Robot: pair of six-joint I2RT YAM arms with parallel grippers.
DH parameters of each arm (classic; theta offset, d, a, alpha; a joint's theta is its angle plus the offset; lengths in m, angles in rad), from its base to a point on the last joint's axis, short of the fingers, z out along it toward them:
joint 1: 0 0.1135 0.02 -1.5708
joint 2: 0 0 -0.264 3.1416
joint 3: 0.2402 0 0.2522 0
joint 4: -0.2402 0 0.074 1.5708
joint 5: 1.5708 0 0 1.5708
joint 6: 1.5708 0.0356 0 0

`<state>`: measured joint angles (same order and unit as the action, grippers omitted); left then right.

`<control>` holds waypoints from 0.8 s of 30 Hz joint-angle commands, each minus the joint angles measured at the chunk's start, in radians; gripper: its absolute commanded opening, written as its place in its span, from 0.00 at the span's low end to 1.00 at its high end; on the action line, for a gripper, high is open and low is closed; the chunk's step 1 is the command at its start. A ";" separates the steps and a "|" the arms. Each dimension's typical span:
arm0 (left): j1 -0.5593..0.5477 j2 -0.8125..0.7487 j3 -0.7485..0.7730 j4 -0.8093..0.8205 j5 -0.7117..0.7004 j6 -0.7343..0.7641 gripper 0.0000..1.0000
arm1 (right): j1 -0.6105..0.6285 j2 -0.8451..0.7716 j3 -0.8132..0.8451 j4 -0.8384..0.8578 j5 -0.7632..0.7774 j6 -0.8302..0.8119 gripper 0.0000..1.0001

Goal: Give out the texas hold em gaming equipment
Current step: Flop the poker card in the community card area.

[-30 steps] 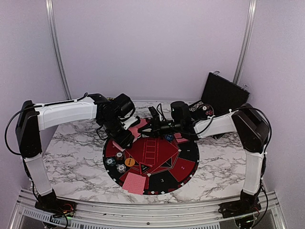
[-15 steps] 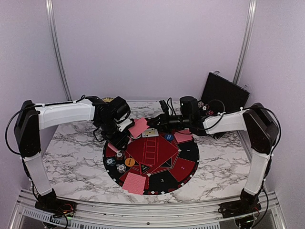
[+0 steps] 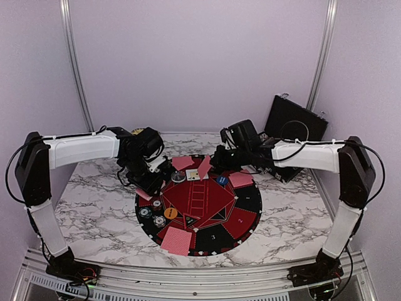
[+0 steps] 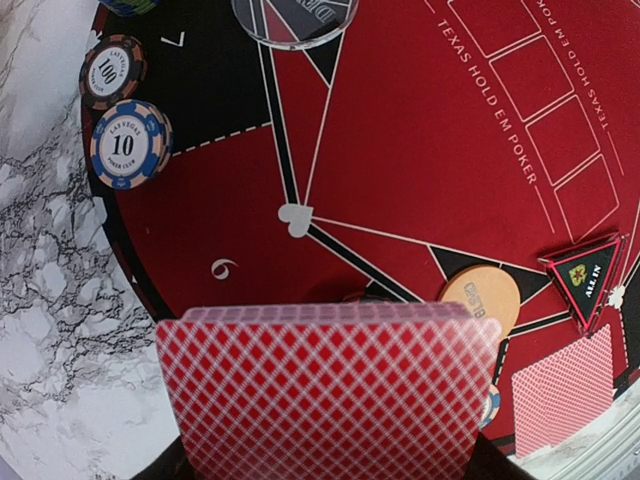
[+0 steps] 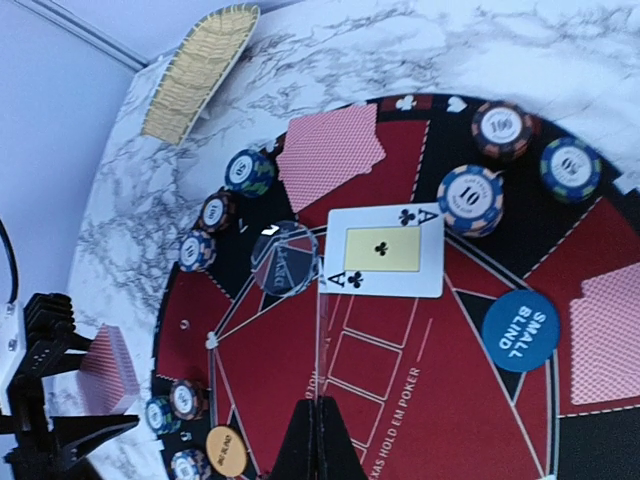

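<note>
Marble top (image 3: 94, 213), L claw (image 3: 152, 186) clamped on card deck (image 4: 330, 390), R claw (image 5: 321, 415) pinching lone card (image 3: 204, 167) (edge-on).

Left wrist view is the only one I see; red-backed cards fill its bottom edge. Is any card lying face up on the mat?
Observer: Yes. An ace of clubs lies face up on the mat, beside a clear disc.
Operator: And the other arm?
Observer: The right fingers are shut on one red-backed card, held above the mat near the ace.
Operator: Is anything lying off the mat?
Observer: A yellow ridged object lies on the marble table, beyond the mat on the far left side.
</note>
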<state>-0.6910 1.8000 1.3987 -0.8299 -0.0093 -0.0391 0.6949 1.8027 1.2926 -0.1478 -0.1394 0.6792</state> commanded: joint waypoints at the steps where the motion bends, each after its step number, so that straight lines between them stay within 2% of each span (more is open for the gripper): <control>1: 0.007 -0.044 -0.005 0.018 -0.008 -0.004 0.25 | 0.109 0.043 0.168 -0.286 0.402 -0.088 0.00; 9: 0.014 -0.051 -0.018 0.026 -0.009 -0.002 0.26 | 0.196 0.175 0.379 -0.518 0.651 -0.068 0.00; 17: 0.033 -0.068 -0.046 0.031 -0.016 -0.008 0.25 | 0.219 0.214 0.424 -0.534 0.677 -0.097 0.00; 24: 0.056 -0.068 -0.059 0.033 -0.011 -0.018 0.25 | 0.235 0.317 0.524 -0.625 0.717 -0.105 0.00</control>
<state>-0.6464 1.7718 1.3487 -0.8104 -0.0101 -0.0456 0.9066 2.0674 1.7538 -0.7033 0.5236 0.5808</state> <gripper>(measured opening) 0.664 0.007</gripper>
